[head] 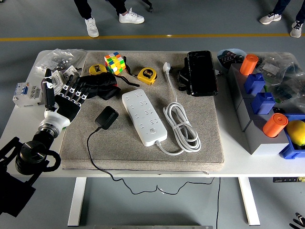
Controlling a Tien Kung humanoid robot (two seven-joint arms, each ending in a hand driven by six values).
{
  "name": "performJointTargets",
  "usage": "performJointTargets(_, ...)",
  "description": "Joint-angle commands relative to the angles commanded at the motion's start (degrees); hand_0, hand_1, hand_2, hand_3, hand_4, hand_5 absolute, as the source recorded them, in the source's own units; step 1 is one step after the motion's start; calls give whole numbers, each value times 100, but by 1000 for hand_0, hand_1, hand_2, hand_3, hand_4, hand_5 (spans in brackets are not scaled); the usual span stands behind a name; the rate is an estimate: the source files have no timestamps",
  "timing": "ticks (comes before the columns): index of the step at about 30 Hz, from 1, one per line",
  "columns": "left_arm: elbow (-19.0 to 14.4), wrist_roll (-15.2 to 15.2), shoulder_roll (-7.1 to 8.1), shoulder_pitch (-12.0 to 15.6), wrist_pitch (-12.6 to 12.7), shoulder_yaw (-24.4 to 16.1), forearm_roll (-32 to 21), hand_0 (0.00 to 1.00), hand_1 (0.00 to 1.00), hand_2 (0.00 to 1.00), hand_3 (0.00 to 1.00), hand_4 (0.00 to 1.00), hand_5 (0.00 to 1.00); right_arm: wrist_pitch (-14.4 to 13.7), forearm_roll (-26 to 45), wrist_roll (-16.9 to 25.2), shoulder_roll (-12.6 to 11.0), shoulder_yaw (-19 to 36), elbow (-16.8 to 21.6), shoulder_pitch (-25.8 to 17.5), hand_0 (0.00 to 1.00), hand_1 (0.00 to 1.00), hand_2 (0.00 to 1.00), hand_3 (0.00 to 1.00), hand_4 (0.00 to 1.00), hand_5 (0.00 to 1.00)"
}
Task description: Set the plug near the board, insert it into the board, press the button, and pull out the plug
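From the head view, a white table (pixel 143 168) on a grey floor crossed by a yellow line (pixel 143 36) carries a grey mat (pixel 200 152), where the black plug (pixel 106 117) lies just left of the white board (pixel 143 116). The left hand (pixel 64 98) hovers at the mat's left edge, fingers spread, empty, apart from the plug. People's shoes (pixel 91 27) stand beyond the table.

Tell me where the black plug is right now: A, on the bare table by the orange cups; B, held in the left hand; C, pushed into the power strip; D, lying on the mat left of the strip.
D: the plug lies on the mat, left of the strip, untouched by the open left hand.
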Motion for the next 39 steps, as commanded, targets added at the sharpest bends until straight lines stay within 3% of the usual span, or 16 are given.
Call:
performJointTargets(5, 0, -59, -4, -18, -19, -22, -47, 350, 342, 375, 467, 998, 678, -4, -3, -3, -7, 8, 2, 1, 592, 643, 561, 490, 759, 480)
performJointTargets(6, -2, -66, -4, -19, -32, -23, -24, 543, 676, 723, 708, 998, 684, -4, -4, -3, -8, 8, 2, 2, 592, 642, 562, 489, 758, 483)
performJointTargets(11, 4, -112, -8, -17, -16, -19, 14, 543, 676, 723, 708, 998, 684, -6, -2, -2, -13, -5, 8, 3, 592, 642, 562, 489, 758, 483)
performJointTargets(12, 4, -110, -5, -13, -15, -12, -8, 345, 386, 388, 483, 998, 682, -6, 0, -2, -13, -10, 8, 2, 592, 642, 561, 490, 759, 484)
performJointTargets(17, -10, -121, -7, 3, -33, -16, 91, 345, 386, 388, 483, 998, 682, -5, 3, -2, -16, -27, 7, -11, 592, 642, 561, 490, 759, 484)
performJointTargets(18, -16, -118, -7, 2, -35, -16, 119, 615, 692, 719, 691, 998, 681, -5, 3, -2, -17, -29, 7, -12, 592, 642, 562, 490, 760, 484)
performJointTargets(23, -24, -132, 2, -10, -1, -6, 94, 615, 692, 719, 691, 998, 681, -6, 0, -3, -18, -24, 8, -2, 592, 642, 562, 490, 760, 484)
performJointTargets(24, -27, -141, 3, -7, 2, -6, 98, 542, 641, 685, 670, 998, 680, -6, 1, -4, -17, -22, 6, -1, 592, 643, 561, 490, 760, 484)
performJointTargets(29, -28, -188, -8, -8, 72, -10, 213, 542, 641, 685, 670, 998, 680, -5, 10, -4, -11, -17, 1, -8, 592, 643, 561, 490, 760, 484)
performJointTargets(30, -27, -192, -7, 0, 88, -11, 182, 305, 305, 348, 473, 998, 675, -5, 10, -3, -9, -16, 2, -9, 593, 643, 561, 490, 761, 484)
performJointTargets(35, -28, -193, -7, 24, 99, -1, 121, 305, 305, 348, 473, 998, 675, -6, 12, 1, 1, -11, 3, -11, 593, 643, 561, 490, 761, 484)
performJointTargets(36, -27, -189, -9, 29, 94, -6, 150, 465, 598, 644, 659, 998, 678, -6, 10, 1, 1, -10, 4, -12, 592, 643, 562, 490, 761, 486)
performJointTargets(39, -19, -211, -16, 21, 141, -24, 199, 465, 598, 644, 659, 998, 678, -5, 11, 1, 1, -16, 3, -4, 592, 643, 562, 490, 761, 486)
